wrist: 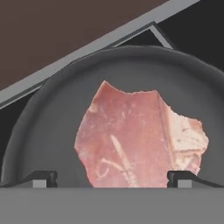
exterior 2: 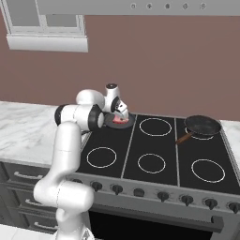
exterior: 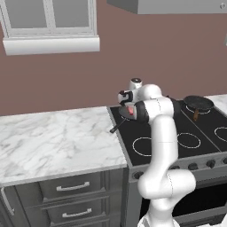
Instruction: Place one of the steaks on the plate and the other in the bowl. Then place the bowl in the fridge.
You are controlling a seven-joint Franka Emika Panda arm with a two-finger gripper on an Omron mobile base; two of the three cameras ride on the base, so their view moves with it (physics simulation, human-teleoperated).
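Note:
One steak [wrist: 135, 140], a flat pink-red slab with paler patches, lies in a black frying pan [wrist: 48, 118] on the stove's back left burner. My gripper [wrist: 113, 178] hangs open right above it, one fingertip on each side of the meat and neither touching it. The left base view has the gripper [exterior: 128, 107] over the steak [exterior: 130, 111], with the pan's handle [exterior: 117, 128] pointing toward the counter. From the right base view the gripper [exterior 2: 121, 111] stands above the steak [exterior 2: 120, 120]. The plate, the bowl and the fridge are out of view.
A second black frying pan [exterior 2: 202, 125] with a brown handle sits on the back right burner. The black stovetop [exterior 2: 152, 161] has a row of knobs along its front. A marble counter [exterior: 53, 137] with drawers below lies to the left. The brown wall runs behind.

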